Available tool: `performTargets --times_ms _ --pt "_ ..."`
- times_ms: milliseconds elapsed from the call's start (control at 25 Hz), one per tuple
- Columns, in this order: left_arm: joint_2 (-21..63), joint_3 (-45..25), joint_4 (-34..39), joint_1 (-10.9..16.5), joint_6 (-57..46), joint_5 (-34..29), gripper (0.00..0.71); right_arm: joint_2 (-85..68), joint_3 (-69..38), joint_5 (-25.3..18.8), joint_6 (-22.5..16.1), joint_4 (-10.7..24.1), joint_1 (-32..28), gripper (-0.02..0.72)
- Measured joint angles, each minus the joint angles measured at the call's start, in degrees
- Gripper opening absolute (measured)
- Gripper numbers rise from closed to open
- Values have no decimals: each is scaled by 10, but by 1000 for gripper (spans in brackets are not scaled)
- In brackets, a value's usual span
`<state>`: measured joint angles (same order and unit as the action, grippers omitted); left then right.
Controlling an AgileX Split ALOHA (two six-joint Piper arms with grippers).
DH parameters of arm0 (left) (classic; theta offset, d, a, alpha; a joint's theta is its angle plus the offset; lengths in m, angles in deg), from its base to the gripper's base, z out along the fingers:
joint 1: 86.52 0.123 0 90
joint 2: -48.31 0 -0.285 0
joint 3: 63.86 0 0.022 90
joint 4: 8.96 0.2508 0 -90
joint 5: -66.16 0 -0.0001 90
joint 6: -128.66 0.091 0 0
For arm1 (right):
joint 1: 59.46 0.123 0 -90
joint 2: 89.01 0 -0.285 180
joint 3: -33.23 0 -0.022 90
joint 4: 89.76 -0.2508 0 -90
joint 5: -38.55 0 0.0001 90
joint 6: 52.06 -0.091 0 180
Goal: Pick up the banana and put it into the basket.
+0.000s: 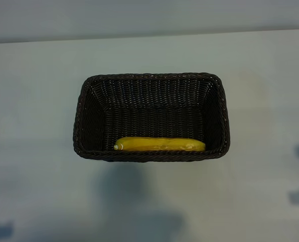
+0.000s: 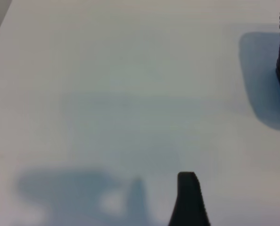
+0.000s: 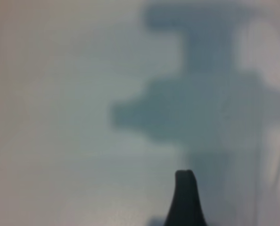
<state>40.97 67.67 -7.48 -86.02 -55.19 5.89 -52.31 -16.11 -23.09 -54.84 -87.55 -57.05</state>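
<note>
1. Now we see the banana (image 1: 159, 144) lying inside the wicker basket (image 1: 150, 80), along its six o'clock wall.
2. We keep both grippers wide and empty; one fingertip (image 2: 187, 197) of the left and one fingertip (image 3: 185, 200) of the right show above the bare table (image 1: 33, 101).

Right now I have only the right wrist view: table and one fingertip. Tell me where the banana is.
Observer: The banana lies inside the basket, along its long wall lowest in the exterior view.
Operator: Report what is over it.
Observer: Nothing; no gripper is above the basket.
Operator: Check the left wrist view.
Observer: It shows the basket's corner, apart from the left gripper's fingertip.
</note>
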Motion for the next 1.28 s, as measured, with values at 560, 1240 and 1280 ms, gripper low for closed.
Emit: performTargets --times_ms 560,1240,1280 --pt "0 0 0 0 1 0 548 -285 0 -1 0 -1 -108 547" --pt "0 0 0 0 2 0 548 -293 0 -2 0 -2 -105 547" --pt "0 0 0 0 2 0 548 -293 0 -2 0 -2 -105 547"
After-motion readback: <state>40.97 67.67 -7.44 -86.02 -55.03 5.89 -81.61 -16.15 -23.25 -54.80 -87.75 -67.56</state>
